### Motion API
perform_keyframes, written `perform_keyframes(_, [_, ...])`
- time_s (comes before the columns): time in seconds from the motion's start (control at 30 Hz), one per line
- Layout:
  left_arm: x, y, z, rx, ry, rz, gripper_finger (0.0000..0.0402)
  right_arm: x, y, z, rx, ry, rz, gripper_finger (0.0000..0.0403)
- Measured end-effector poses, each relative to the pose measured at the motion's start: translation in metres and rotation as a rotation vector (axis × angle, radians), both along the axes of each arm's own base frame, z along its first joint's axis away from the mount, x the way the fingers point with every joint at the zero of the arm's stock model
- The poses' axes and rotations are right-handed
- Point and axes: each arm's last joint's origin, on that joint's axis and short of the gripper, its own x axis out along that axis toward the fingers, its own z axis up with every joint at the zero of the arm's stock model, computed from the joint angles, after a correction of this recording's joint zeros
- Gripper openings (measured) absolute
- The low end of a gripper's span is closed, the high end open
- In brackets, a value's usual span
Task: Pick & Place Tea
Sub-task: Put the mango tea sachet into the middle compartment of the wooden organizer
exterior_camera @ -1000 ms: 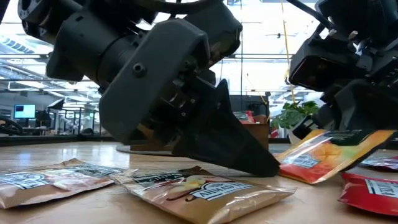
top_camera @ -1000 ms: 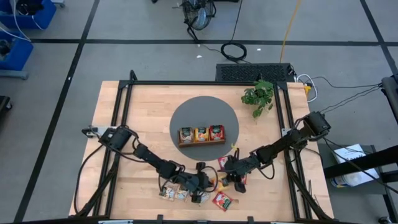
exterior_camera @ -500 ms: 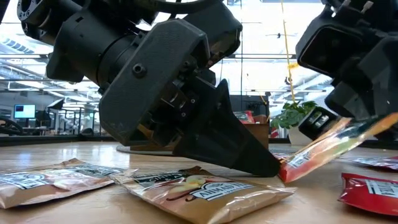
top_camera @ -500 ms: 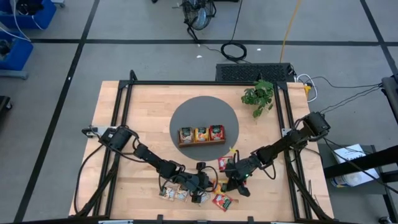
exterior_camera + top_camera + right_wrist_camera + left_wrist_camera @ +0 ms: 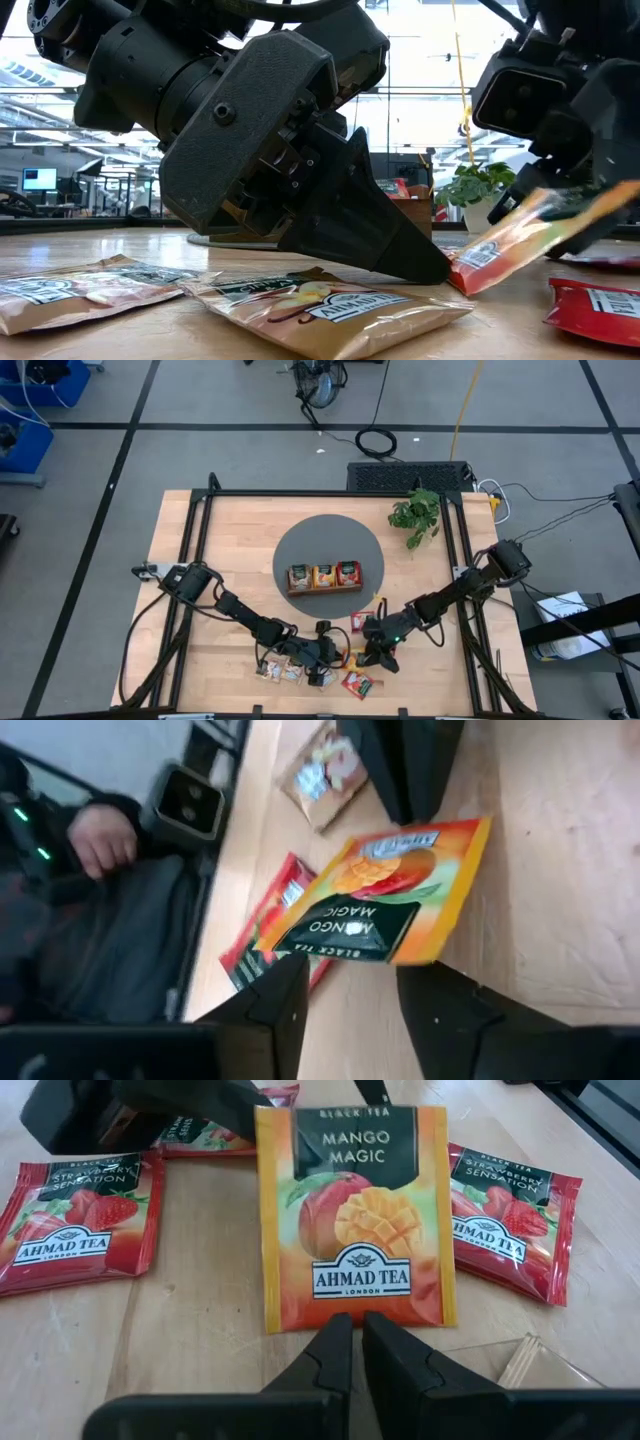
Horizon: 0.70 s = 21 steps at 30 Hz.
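- High view: both grippers meet near the table's front edge; tray (image 5: 323,577) well behind on the grey mat (image 5: 300,545)
- Low view: mango sachet (image 5: 510,245) tilted, low corner against the left gripper (image 5: 425,268), likely as a prop
- Left wrist view: fingers (image 5: 325,1355) clenched, touching the sachet's edge, grasping nothing
- Right wrist view: right gripper (image 5: 350,985) released, fingers apart beside the sachet's dark end

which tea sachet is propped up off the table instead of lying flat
The orange mango magic sachet: it slants up from one corner between both grippers, while the red strawberry sachets and beige sachets lie flat.
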Motion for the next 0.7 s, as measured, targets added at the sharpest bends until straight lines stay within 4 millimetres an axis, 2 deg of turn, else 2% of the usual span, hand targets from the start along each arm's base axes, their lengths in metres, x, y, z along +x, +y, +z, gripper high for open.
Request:
perform_keyframes(0.37, [0.0, 0.0, 0.0, 0.005, -0.002, 0.007, 0.0035, -0.012, -0.01, -0.003, 0.086, -0.05, -0.044, 0.0143])
perform_keyframes(0.7, [0.0, 0.0, 0.0, 0.008, -0.004, 0.013, 0.0035, -0.013, -0.01, -0.005, 0.087, -0.033, -0.1, 0.0138])
